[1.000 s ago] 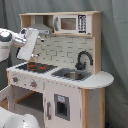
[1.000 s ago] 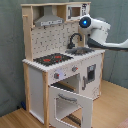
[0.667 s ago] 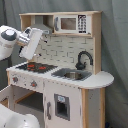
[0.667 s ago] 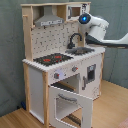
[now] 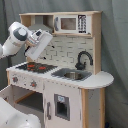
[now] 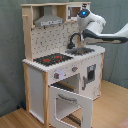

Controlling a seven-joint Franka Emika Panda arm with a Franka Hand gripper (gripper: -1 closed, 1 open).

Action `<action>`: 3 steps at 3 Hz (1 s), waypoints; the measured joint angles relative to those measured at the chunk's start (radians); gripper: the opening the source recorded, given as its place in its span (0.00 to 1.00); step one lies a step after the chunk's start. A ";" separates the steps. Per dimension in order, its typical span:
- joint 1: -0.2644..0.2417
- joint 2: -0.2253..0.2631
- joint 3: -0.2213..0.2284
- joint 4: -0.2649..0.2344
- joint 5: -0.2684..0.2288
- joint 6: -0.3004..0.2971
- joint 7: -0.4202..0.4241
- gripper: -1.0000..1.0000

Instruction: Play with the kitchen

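Arm raised beside the toy kitchen (image 5: 60, 75)
Oven door (image 6: 70, 105) hangs open; the claw is open.

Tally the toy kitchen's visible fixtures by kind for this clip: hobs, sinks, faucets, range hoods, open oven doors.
Hob: 1
Sink: 1
Faucet: 1
Range hood: 1
Open oven door: 1
Total: 5
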 joint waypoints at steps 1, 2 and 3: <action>-0.035 0.049 0.008 0.000 0.085 0.004 0.010 1.00; -0.062 0.103 0.008 -0.002 0.164 0.004 0.024 1.00; -0.091 0.174 0.011 -0.023 0.215 0.004 0.068 1.00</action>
